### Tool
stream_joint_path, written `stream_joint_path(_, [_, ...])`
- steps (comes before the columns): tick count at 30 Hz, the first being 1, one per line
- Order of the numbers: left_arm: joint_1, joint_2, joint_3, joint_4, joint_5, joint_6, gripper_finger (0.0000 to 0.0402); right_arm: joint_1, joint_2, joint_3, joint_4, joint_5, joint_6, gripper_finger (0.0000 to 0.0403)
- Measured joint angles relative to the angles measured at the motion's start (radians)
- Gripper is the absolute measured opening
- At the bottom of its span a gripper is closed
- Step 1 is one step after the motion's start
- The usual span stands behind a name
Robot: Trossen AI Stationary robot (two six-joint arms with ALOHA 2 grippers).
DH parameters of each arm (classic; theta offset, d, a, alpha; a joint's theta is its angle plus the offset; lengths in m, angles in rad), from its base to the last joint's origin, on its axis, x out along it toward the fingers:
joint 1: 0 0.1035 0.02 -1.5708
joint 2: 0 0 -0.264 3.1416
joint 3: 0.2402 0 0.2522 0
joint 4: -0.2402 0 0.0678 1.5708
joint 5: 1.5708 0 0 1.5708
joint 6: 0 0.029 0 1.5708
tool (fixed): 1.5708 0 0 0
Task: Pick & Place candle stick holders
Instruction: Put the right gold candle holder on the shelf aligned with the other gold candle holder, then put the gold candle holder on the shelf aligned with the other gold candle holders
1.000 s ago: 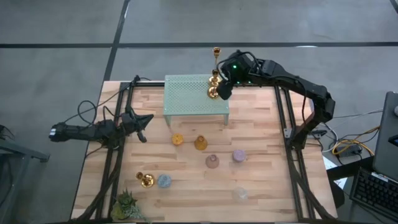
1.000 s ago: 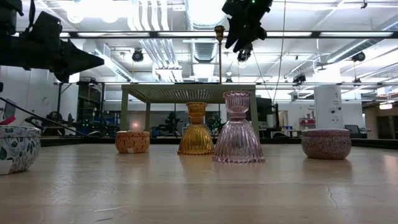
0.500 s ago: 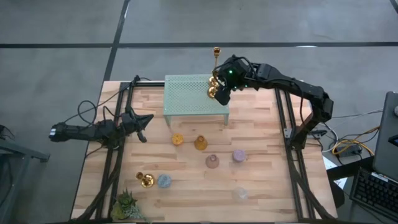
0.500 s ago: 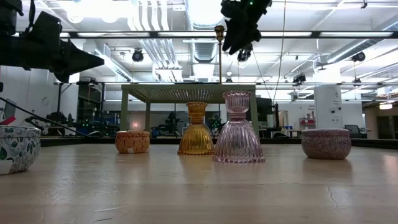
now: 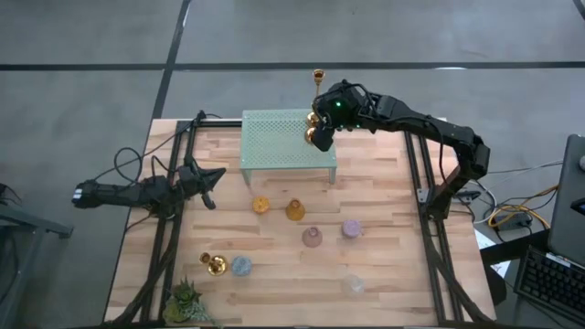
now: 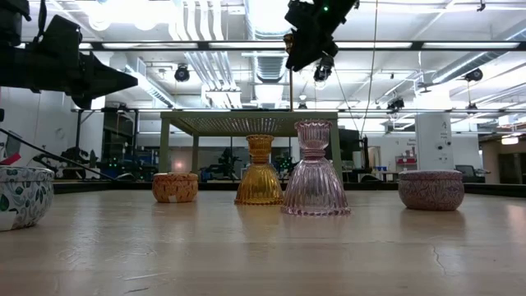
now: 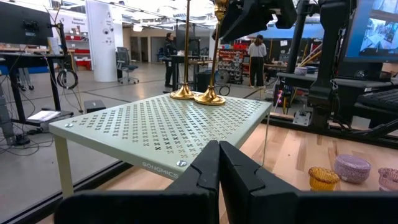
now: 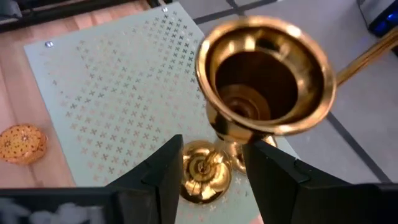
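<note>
Standing at the far side of the wooden table [image 5: 384, 274], the mint-green perforated stand [image 5: 274, 142] carries two gold candlesticks on its far right corner: a tall slender candlestick [image 7: 184, 50] and a shorter gold candlestick [image 8: 261, 93]. The right claw [image 8: 211, 165] reaches in tilted from the right at the shorter one's upper stem, fingers apart on either side of its stem, not clamped on it. Its long axis is upright, so the cup stands above the claw's fingertips. The left claw [image 7: 219, 171], fingers together, waits well left of the stand. The small glass holders, among them the amber one [image 5: 294, 210], sit in front of the stand.
</note>
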Motion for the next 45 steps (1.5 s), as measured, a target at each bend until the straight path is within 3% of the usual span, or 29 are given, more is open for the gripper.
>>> stream_joint_path(14, [0.0,0.0,0.0,0.0,0.0,0.0,0.001,0.0,0.0,-0.007,0.031,-0.001,-0.026,0.0018])
stream_joint_path(45, [0.0,0.0,0.0,0.0,0.0,0.0,0.001,0.005,0.002,-0.007,-0.131,-0.007,0.112,0.0008])
